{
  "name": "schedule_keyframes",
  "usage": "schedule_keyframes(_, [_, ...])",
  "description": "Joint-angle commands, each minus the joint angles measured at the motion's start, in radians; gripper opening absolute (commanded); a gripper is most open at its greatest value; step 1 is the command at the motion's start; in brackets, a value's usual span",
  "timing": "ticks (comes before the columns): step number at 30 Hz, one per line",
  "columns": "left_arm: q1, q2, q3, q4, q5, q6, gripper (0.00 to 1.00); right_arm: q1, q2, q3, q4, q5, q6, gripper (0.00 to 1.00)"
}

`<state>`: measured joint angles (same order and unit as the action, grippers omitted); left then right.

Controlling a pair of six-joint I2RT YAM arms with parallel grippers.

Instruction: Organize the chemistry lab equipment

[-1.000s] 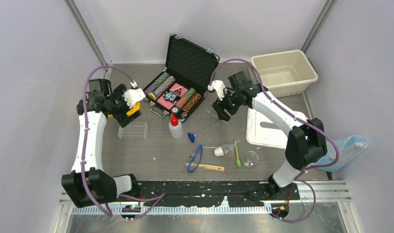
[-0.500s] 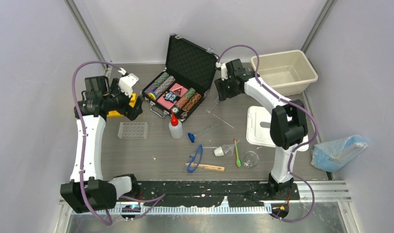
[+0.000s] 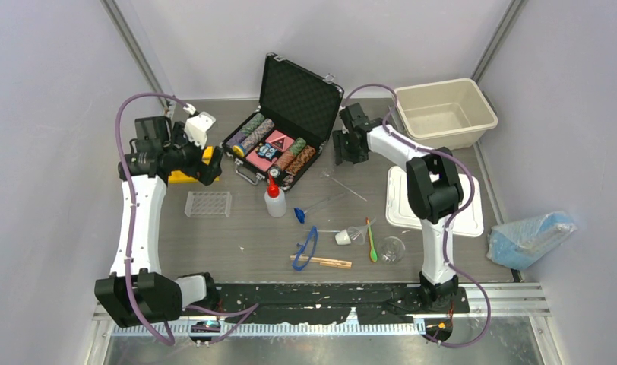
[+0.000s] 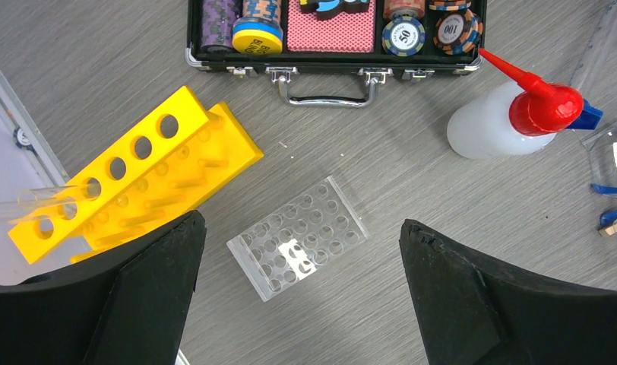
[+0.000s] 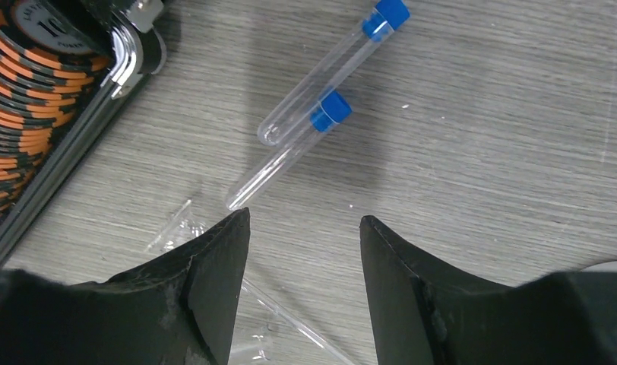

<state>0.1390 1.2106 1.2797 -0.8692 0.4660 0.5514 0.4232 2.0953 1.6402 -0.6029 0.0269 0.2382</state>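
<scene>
The yellow tube rack (image 4: pixel 138 182) lies tilted at the table's left (image 3: pixel 182 176), with the clear tube rack (image 4: pixel 298 236) just in front of it (image 3: pixel 208 204). My left gripper (image 4: pixel 299 220) hangs open high over both (image 3: pixel 205 162), holding nothing. The red-capped squeeze bottle (image 3: pixel 274 199) stands mid-table. Two blue-capped tubes (image 5: pixel 332 72) lie beside the case, just ahead of my open, empty right gripper (image 5: pixel 304 217) (image 3: pixel 343 148). Blue goggles (image 3: pixel 307 247), funnel (image 3: pixel 343 237), wooden clamp (image 3: pixel 321 262) and green spatula (image 3: pixel 371 243) lie near the front.
The open black case of poker chips (image 3: pixel 279 144) sits at the back centre. A beige bin (image 3: pixel 444 112) stands back right, a white lid (image 3: pixel 431 201) in front of it, a blue bag (image 3: pixel 529 236) at the far right. A thin glass rod (image 5: pixel 290 315) lies under my right fingers.
My right arm has come down lower at the case's right side, its jaws narrowing a little. The left gripper has risen a little.
</scene>
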Motion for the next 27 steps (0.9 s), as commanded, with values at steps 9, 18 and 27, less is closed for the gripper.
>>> schedule_keyframes(9, [-0.003, 0.002, 0.034, 0.003, -0.010, 0.017, 1.00, 0.051, 0.101, 0.077, 0.051, 0.156, 0.091, 0.51])
schedule_keyframes(18, [-0.003, -0.040, -0.001, -0.005, -0.025, 0.085, 1.00, 0.025, 0.032, -0.048, -0.069, 0.223, 0.095, 0.25])
schedule_keyframes(27, [-0.003, 0.005, 0.105, -0.092, -0.017, 0.017, 1.00, -0.091, -0.133, -0.164, 0.001, -0.116, -0.107, 0.05])
